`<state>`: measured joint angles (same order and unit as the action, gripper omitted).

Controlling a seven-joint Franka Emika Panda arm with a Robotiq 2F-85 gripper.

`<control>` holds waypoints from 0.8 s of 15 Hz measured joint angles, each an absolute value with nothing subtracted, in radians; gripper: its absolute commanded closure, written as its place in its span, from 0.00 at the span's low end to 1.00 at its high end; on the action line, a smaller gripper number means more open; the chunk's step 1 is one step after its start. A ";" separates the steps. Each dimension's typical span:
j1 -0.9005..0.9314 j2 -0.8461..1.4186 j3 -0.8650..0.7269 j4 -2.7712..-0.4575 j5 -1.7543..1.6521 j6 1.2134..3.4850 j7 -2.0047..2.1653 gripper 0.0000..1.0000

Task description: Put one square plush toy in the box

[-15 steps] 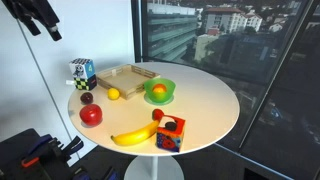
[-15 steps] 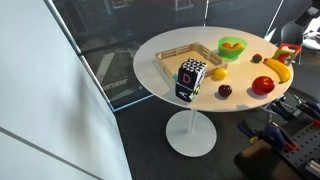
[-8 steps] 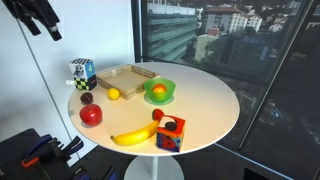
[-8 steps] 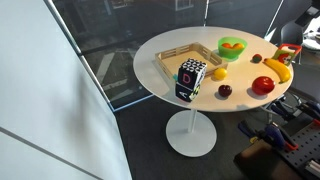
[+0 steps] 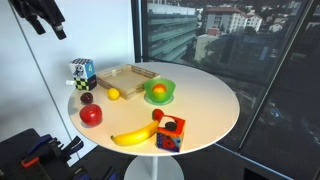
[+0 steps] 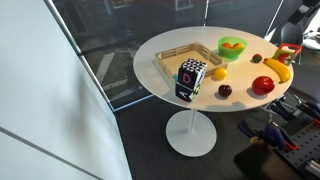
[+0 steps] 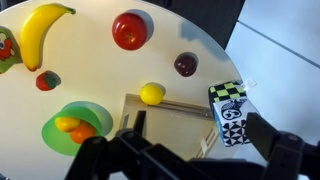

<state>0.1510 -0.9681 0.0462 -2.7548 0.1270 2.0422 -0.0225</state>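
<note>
A small plush cube (image 5: 83,74) in blue, black and white stands at the edge of the round white table; it also shows in the other exterior view (image 6: 190,79). In the wrist view (image 7: 233,118) its top face is a black-and-white triangle pattern. It looks tall, perhaps two cubes stacked; I cannot tell. The shallow light-wood box (image 5: 128,74) lies beside it, empty (image 6: 195,52) (image 7: 165,125). My gripper (image 5: 40,15) hangs high above and apart from the table, open and empty; in the wrist view the gripper (image 7: 200,150) has its dark fingers spread wide over the box and cube.
A lemon (image 7: 151,94) rests against the box's outer rim. A green bowl (image 5: 168,98) holds fruit. A plum (image 7: 186,65), red apple (image 7: 130,30), banana (image 5: 132,136), strawberry (image 7: 46,80) and a red-orange cube (image 5: 170,133) lie around. The table stands by a glass wall.
My gripper has shifted slightly in the exterior view. Nothing on the table has moved.
</note>
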 measured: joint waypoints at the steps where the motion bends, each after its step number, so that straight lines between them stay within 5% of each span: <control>1: 0.152 -0.952 0.048 -2.747 0.127 2.050 -0.023 0.00; 12: 0.198 -0.704 0.051 -2.592 0.152 2.146 -0.025 0.00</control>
